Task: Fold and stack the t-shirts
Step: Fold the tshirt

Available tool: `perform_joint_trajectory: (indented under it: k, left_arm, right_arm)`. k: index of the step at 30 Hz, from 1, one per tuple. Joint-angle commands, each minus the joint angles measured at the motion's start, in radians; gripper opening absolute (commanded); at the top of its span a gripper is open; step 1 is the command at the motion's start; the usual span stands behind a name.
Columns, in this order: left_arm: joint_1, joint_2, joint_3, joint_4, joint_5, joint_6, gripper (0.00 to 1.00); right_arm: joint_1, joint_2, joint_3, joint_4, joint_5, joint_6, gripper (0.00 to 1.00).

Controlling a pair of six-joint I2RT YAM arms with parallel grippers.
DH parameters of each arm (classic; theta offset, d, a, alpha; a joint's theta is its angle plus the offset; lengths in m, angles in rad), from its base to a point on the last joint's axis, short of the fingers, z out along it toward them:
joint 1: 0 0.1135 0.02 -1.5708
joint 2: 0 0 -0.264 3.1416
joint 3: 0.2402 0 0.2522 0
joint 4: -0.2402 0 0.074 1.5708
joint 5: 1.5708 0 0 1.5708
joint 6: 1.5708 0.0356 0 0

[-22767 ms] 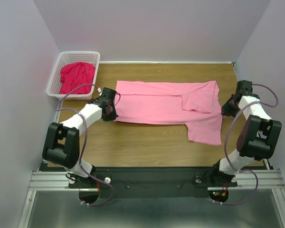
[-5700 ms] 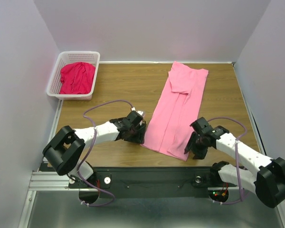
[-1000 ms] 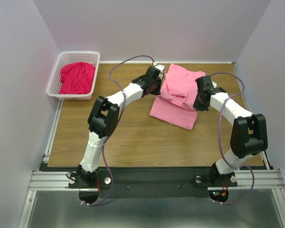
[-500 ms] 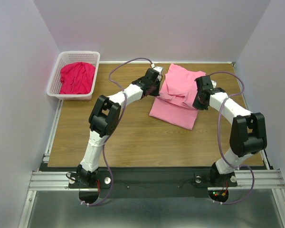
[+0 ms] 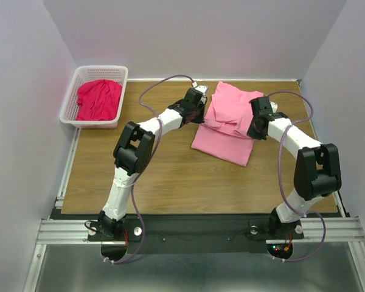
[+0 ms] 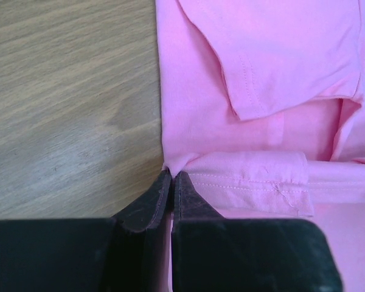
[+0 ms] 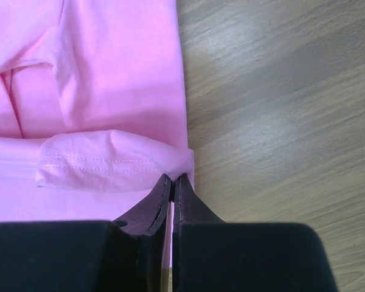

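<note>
The light pink t-shirt (image 5: 230, 106) lies folded over itself at the back middle of the table, its hem edge doubled back across the lower layer. My left gripper (image 5: 201, 118) is at its left edge, shut on a pinch of pink cloth (image 6: 172, 165). My right gripper (image 5: 251, 134) is at its right edge, shut on the folded hem corner (image 7: 181, 163). In both wrist views the dark fingers (image 6: 149, 204) (image 7: 147, 207) meet with only pink fabric between them. The crimson t-shirt (image 5: 99, 99) lies crumpled in the basket.
The white lattice basket (image 5: 71, 100) stands at the back left corner. Bare wooden tabletop (image 5: 170, 176) stretches in front of the pink shirt. Walls close in on the left, right and back.
The left arm has eased slightly to the left. Both grippers keep hold of the pink shirt's edges, and the cloth lies as before.
</note>
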Motion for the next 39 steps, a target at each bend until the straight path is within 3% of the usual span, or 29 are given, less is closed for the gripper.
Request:
perform_joint_trajectory:
  k: [1, 23, 29, 31, 32, 33, 34, 35, 36, 38, 39]
  left_arm:
    - [0.014, -0.025, 0.010, 0.048, 0.003, -0.003, 0.00]
    - [0.034, -0.033, -0.060, 0.120, 0.006, -0.021, 0.00]
    - [0.033, -0.007, -0.053, 0.129, 0.015, -0.018, 0.06]
    - [0.034, -0.002, -0.051, 0.132, 0.019, -0.015, 0.16]
    - [0.034, -0.004, -0.051, 0.132, 0.020, -0.015, 0.22]
    - [0.034, -0.004, -0.051, 0.134, 0.023, -0.015, 0.41]
    - [0.036, -0.010, -0.053, 0.135, 0.023, -0.014, 0.48]
    - [0.036, -0.025, -0.054, 0.137, 0.017, -0.015, 0.55]
    - [0.036, -0.034, -0.054, 0.137, 0.014, -0.014, 0.69]
    - [0.037, -0.060, -0.056, 0.132, -0.003, -0.012, 0.79]
    - [0.037, -0.095, -0.063, 0.129, -0.009, -0.014, 0.88]
  right_arm:
    - [-0.013, 0.026, -0.005, 0.046, 0.049, 0.002, 0.01]
    - [-0.014, 0.072, -0.002, 0.106, 0.052, -0.030, 0.01]
    - [-0.013, 0.104, -0.005, 0.131, 0.059, -0.035, 0.01]
    - [-0.013, 0.114, -0.004, 0.135, 0.060, -0.036, 0.01]
    - [-0.013, 0.120, 0.004, 0.140, 0.060, -0.042, 0.07]
    - [-0.013, 0.120, 0.010, 0.140, 0.059, -0.050, 0.11]
    - [-0.013, 0.120, 0.018, 0.140, 0.057, -0.056, 0.15]
    - [-0.011, 0.115, 0.026, 0.140, 0.057, -0.071, 0.23]
    - [-0.011, 0.103, 0.039, 0.140, 0.051, -0.082, 0.29]
    - [-0.011, 0.082, 0.056, 0.140, 0.042, -0.116, 0.39]
    - [-0.011, 0.071, 0.065, 0.140, 0.011, -0.134, 0.49]
